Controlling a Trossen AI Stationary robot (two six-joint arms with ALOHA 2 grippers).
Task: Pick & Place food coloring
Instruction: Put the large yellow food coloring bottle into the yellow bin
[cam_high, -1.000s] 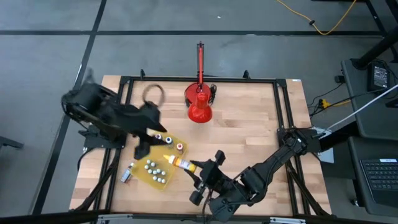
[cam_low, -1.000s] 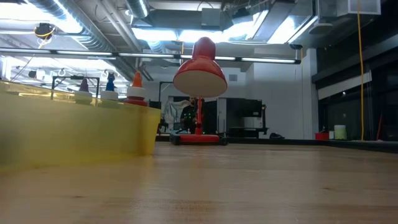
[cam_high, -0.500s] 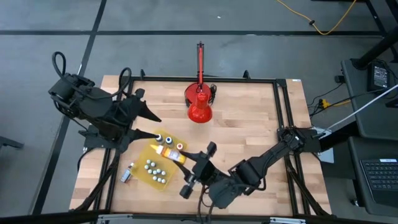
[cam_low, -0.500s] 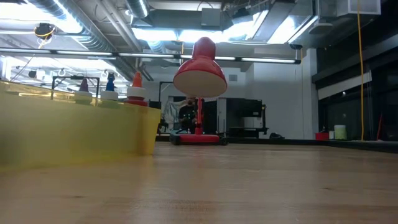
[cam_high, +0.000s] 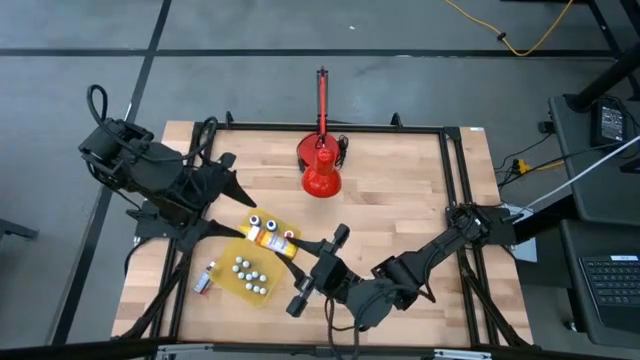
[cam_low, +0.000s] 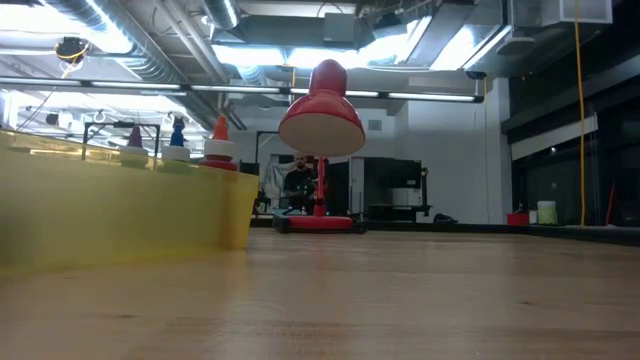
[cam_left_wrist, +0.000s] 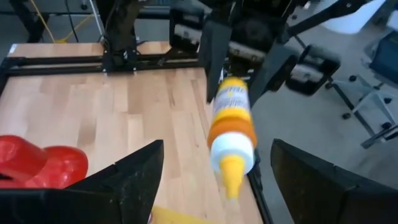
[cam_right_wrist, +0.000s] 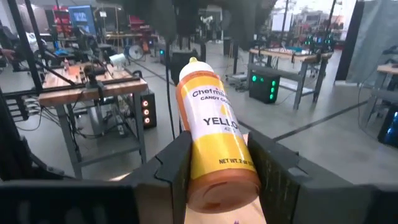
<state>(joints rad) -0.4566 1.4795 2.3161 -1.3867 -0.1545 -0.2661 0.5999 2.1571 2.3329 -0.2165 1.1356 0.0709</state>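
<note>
the right gripper (cam_high: 300, 250) is clamped on the yellow food coloring bottle (cam_high: 272, 241), which it holds lifted over the yellow tray (cam_high: 232, 283), above the tray's edge nearest the red lamp (cam_high: 321, 172). in the right wrist view the bottle (cam_right_wrist: 210, 144) sits squarely between the two fingers (cam_right_wrist: 172, 169), gripped low on its body, its tip pointing out ahead of the jaws. seen from above, its long axis runs roughly level, from the right gripper toward the left arm, so the tip leads away from the holding arm.

the left gripper (cam_high: 232, 183) hangs just off the tray on the side away from the right arm, its jaws spread with nothing between them. in the left wrist view the yellow bottle (cam_left_wrist: 231, 127) shows beyond the parted fingers (cam_left_wrist: 127, 177), close but not touched.

other small bottles stand capped in the tray (cam_high: 270, 225), and pale round caps (cam_high: 250, 274) fill its other end. the right arm is plainly the one that carries the bottle; judging from this, the coming placement turns on tipping that level axis upright over a free spot in the tray.
</note>
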